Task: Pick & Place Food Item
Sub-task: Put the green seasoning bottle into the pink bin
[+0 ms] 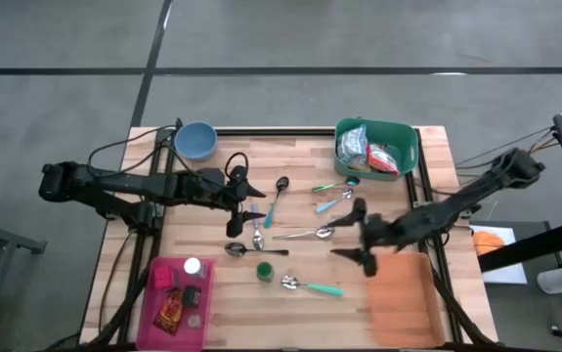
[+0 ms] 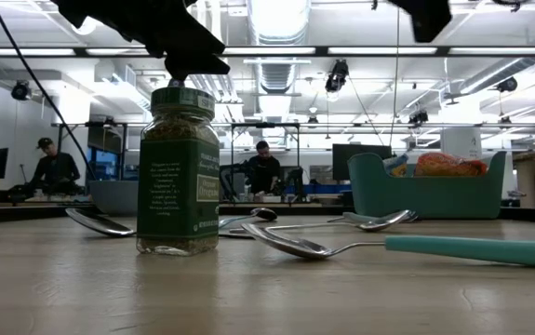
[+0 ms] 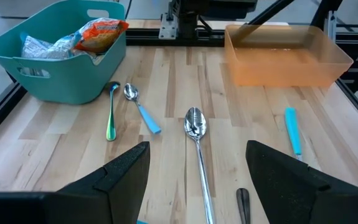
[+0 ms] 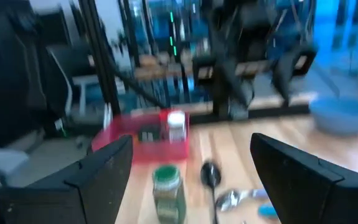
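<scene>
Food packets (image 1: 367,150) — a silvery one and a red-and-orange one — sit inside a teal basket (image 1: 405,135) at the far right corner of a wooden table (image 1: 300,308). Every place here is given relative to that basket. Well toward the table's middle, a green-lidded spice jar (image 1: 264,271) stands upright among several scattered spoons (image 1: 277,200). Beyond the jar, at the near corner farthest from the basket, a pink tray (image 1: 155,306) holds small items. An orange tray (image 1: 401,298) lies on the basket's side of the table, at the near edge. A blue bowl (image 1: 195,141) rests at the far edge, across the table from the basket. The left gripper (image 1: 245,202) hovers over the spoons with its jaws partly open, holding nothing. The right gripper (image 1: 362,235) hangs between the basket and the orange tray — jaws wide apart and empty.
</scene>
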You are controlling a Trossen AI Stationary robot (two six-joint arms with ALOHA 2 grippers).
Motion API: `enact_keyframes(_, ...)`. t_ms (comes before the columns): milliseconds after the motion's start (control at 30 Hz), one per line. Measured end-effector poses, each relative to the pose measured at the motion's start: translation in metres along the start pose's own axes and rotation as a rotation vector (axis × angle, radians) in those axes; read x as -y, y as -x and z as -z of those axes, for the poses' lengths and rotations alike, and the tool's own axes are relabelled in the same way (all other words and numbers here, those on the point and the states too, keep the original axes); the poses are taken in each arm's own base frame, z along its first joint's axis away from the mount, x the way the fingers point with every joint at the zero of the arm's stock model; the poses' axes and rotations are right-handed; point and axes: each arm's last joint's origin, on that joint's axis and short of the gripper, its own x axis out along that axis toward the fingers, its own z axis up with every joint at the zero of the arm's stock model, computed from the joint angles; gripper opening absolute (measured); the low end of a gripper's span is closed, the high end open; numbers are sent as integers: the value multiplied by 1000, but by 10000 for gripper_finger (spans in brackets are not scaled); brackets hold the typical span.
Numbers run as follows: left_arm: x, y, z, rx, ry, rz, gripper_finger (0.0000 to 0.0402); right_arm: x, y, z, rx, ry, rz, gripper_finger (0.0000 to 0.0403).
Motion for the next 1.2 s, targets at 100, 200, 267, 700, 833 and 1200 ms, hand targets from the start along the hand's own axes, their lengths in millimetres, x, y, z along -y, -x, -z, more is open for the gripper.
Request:
enact_keyframes(100,0,0,0,0,0,0,269,9,22,-4,101,-13,-17,322)
enact_keyframes(200,0,0,0,0,0,0,269,16,37,-7,181,-57,-34,322)
enact_keyframes(267,0,0,0,0,0,0,269,18,44,-8,205,-66,-56,322)
enact_keyframes(700,0,0,0,0,0,0,269,19,49,-11,223,-32,-72,322)
enact_keyframes(833,0,0,0,-1,0,0,269,19,49,-12,226,-33,-72,322)
enact_keyframes(1200,0,0,0,-1,0,0,269,19,48,-10,216,-29,-70,322)
